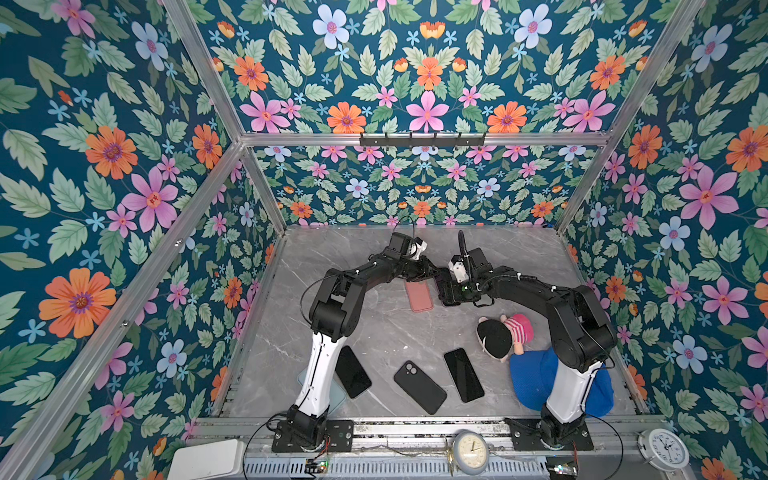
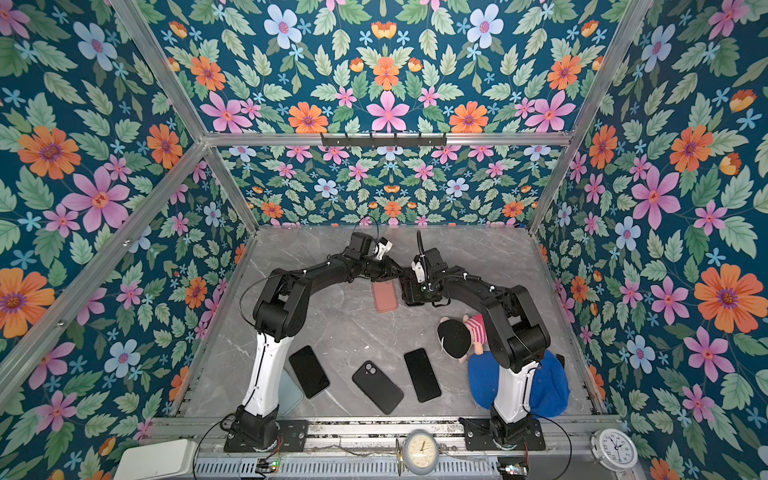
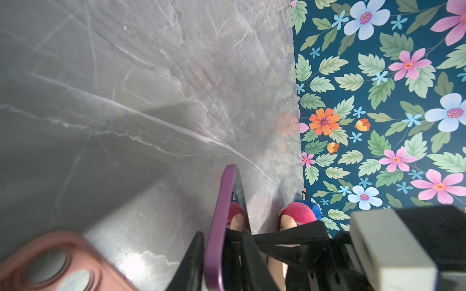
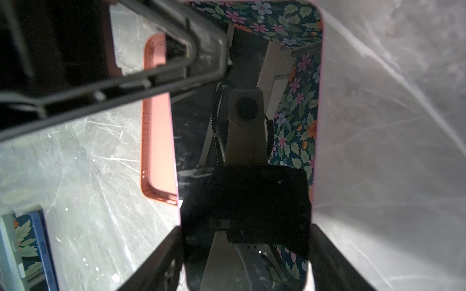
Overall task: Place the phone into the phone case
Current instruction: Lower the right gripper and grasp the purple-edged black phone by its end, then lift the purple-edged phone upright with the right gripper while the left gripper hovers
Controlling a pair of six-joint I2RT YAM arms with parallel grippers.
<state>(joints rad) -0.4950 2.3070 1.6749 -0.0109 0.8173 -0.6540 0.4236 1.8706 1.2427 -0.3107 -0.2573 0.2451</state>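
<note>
The phone [image 4: 247, 201], purple-edged with a dark reflecting screen, is held off the grey table at mid-back. My right gripper [image 4: 245, 241] is shut across its width near one end. My left gripper [image 3: 222, 236] is closing its jaws on the phone's thin purple edge [image 3: 216, 226] at the other end. In both top views the two grippers meet over the phone, the left gripper [image 1: 432, 272] [image 2: 397, 270] facing the right gripper [image 1: 446, 289] [image 2: 410, 291]. The pink phone case [image 1: 419, 296] [image 2: 385, 296] [image 4: 157, 141] lies open side up on the table just left of the phone.
Near the front edge lie a dark phone [image 1: 353, 372], a black case [image 1: 419, 386] and another dark phone [image 1: 463, 374]. A light blue case [image 1: 341, 397] shows beside the left arm. A doll [image 1: 503, 334] and a blue cap [image 1: 534, 382] sit front right.
</note>
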